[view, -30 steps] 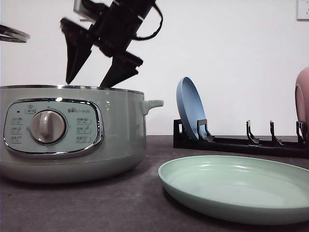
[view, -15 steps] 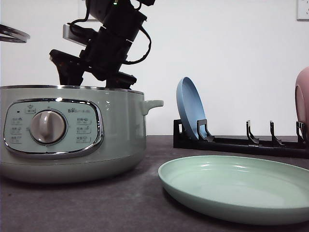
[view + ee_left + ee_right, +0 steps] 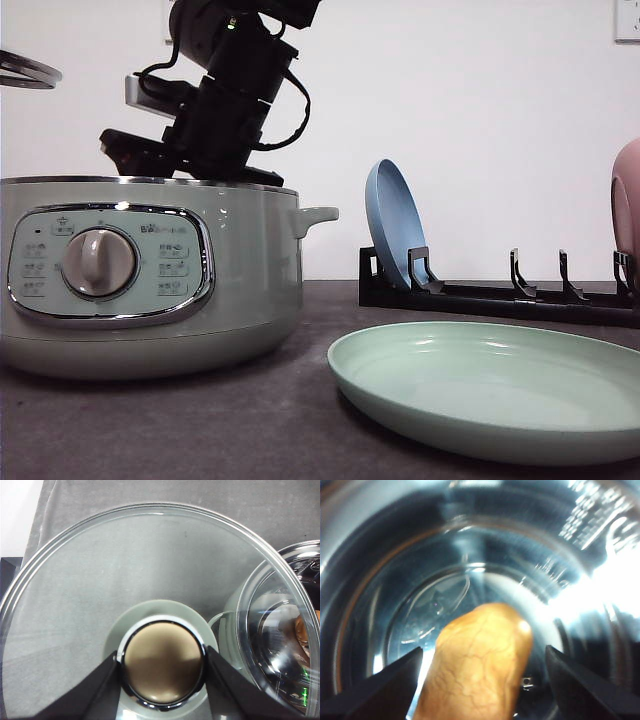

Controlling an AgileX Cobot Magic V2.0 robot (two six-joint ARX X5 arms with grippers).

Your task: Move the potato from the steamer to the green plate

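The pale grey-green steamer [image 3: 150, 280] stands at the table's left with its top uncovered. Inside it lies the orange-brown potato [image 3: 477, 665] on the shiny pot floor. My right gripper [image 3: 483, 649] is open, one finger on each side of the potato with gaps between; from the front, the right arm [image 3: 225, 100] reaches down into the pot and the rim hides its fingers. My left gripper [image 3: 161, 652] is shut on the knob of the glass lid [image 3: 125, 580], held up beside the steamer. The green plate [image 3: 490, 385] lies empty at the front right.
A black dish rack [image 3: 500, 295] stands behind the green plate, with a blue plate [image 3: 395, 225] upright in it and a pink plate [image 3: 627, 210] at its right end. The lid's edge [image 3: 25, 72] hangs at the upper left. Grey cloth covers the table.
My right arm has come down into the steamer; its open fingers, above the rim a second ago, are now below it. The lid and plates have not moved.
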